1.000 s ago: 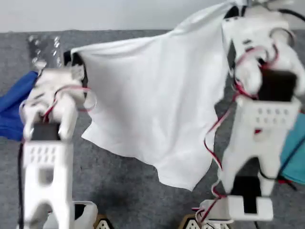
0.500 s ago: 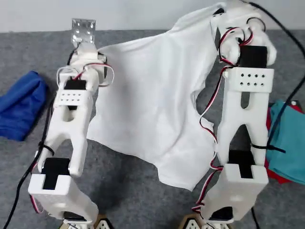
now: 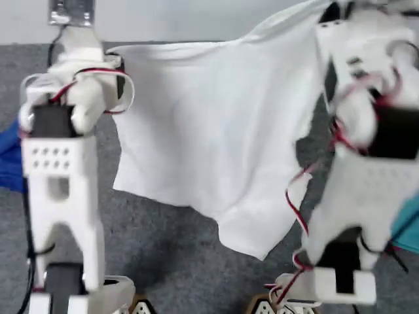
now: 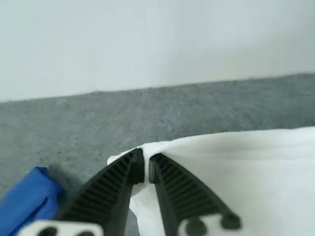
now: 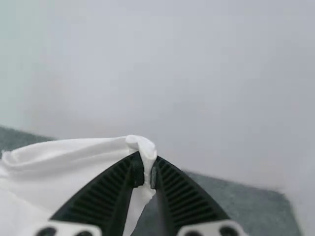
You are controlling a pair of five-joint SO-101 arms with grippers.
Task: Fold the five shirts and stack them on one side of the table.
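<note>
The white shirt [image 3: 209, 131] hangs spread between both arms. Its held edge runs left to right along the far side of the tabletop [image 3: 170, 261], and the loose body drapes toward the near side, lowest corner down by the right arm. The left gripper [image 4: 146, 164] has its fingers clamped on the far-left corner. The right gripper [image 5: 145, 172] pinches the far-right corner, which looks a touch higher. A blue shirt [image 4: 29, 199] lies at the left, a teal cloth [image 3: 407, 222] at the right. My guess at the next call: lay it flat.

Table [image 3: 163, 216]: grey, carpet-like textured surface with soft shadows, under even light. Wall [image 3: 196, 19]: plain, pale, meeting the table's far edge in a straight line.
</note>
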